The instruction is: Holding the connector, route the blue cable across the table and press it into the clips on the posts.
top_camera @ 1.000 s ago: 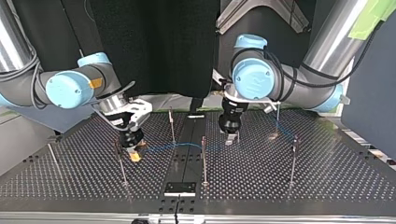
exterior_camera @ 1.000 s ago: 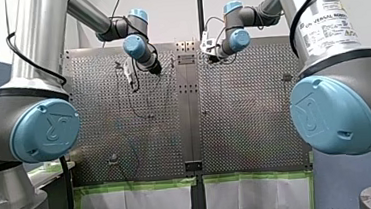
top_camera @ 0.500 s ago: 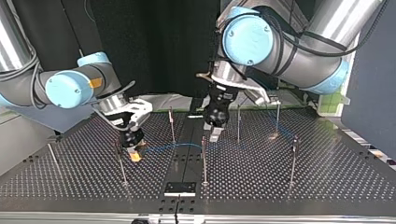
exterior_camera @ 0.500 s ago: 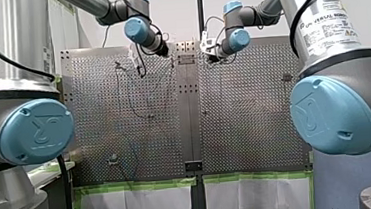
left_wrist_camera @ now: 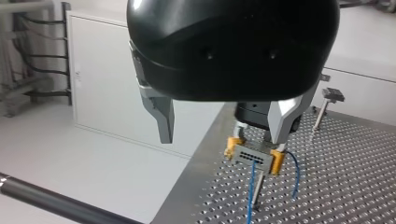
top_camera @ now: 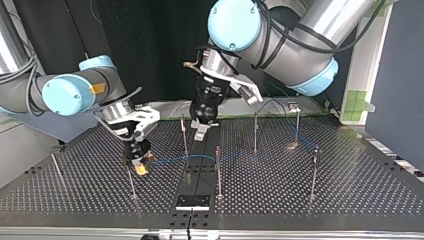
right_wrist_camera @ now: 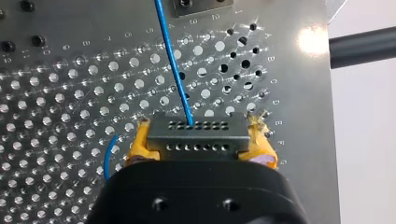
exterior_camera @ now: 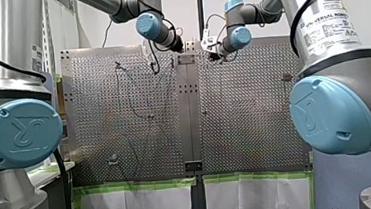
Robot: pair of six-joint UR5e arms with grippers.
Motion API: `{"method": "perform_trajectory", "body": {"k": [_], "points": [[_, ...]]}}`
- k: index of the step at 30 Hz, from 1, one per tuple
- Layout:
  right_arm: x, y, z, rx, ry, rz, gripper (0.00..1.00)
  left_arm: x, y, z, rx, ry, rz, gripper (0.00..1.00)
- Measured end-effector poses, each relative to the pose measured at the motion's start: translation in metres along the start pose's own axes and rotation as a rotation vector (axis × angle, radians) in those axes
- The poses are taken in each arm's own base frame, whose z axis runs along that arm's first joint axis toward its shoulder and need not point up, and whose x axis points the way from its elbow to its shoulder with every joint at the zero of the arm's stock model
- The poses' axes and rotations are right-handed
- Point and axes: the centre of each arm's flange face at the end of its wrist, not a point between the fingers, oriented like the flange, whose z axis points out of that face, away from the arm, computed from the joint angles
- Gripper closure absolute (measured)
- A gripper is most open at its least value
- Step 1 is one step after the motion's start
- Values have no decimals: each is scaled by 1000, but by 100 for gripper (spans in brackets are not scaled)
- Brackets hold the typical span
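Seemingly slack, the thin blue cable may snag a metal post; right hand clamps the grey connector, left hand spread.

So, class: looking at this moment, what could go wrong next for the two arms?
1. My right gripper clamps the connector close beside a post; a sideways move could knock it.
2. My left gripper hangs open above the table, so the blue cable lies slack and unguided; it might snag on a post.
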Motion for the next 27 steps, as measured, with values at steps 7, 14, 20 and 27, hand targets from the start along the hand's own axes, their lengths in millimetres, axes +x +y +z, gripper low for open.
{"method": "perform_trajectory", "body": {"k": [7,14,20,27], "points": [[4,0,-2,-1,5,-1,100,9,-6,19,-49,17,28,0],[5,1,-2,-3,7,-1,100,18,-11,47,-85,15,45,0],[5,2,-2,-4,7,-1,100,27,-11,72,-103,22,51,0],[5,1,-2,-4,7,-1,100,38,-5,101,-164,21,68,0]]}}
